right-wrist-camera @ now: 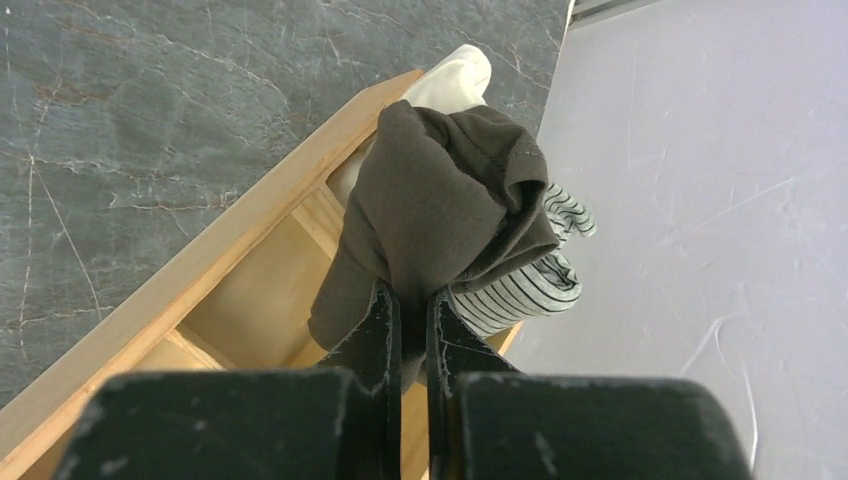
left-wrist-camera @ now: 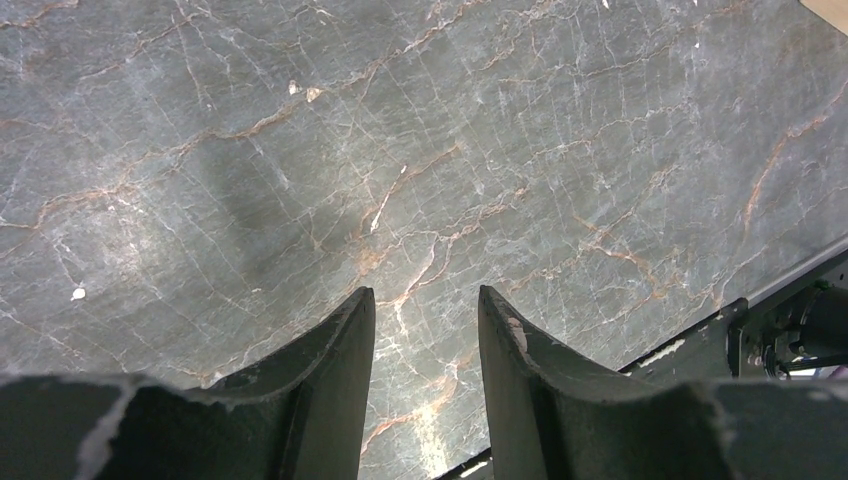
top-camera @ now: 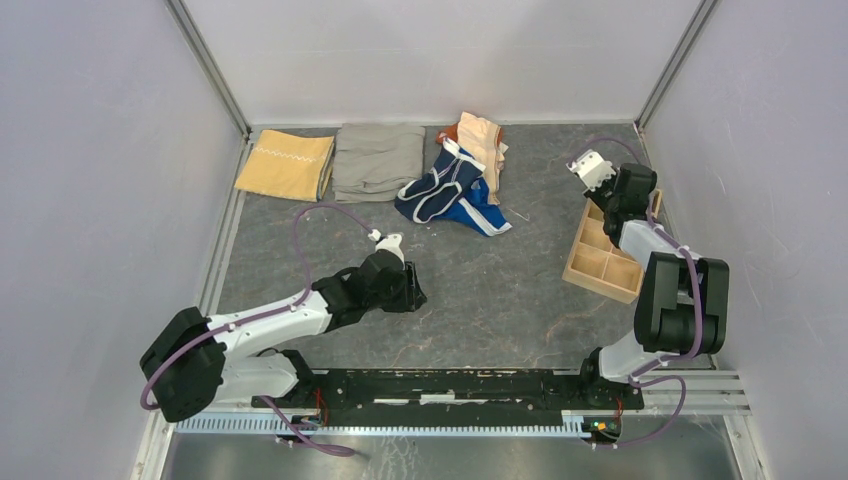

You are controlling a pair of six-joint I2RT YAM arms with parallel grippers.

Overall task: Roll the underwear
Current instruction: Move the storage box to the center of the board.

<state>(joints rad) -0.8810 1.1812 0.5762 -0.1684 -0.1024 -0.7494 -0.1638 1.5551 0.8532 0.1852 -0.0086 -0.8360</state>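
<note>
Grey marbled table [top-camera: 500, 290] carries a heap of navy, blue and peach underwear [top-camera: 450, 190] at the far middle and a wooden divider box [top-camera: 600, 262] at the right. Over the far end of the box, the right gripper [right-wrist-camera: 408, 300] has its jaws pinched together on the dark grey-brown underwear [right-wrist-camera: 430, 200], bunched right by a striped roll [right-wrist-camera: 530, 290]. It looks like the stowing step, so I'd lower the bundle straight into the compartment with the loose flap tucked under before letting go. The left gripper [left-wrist-camera: 425, 310] hangs over bare table at near centre, jaws apart and empty.
</note>
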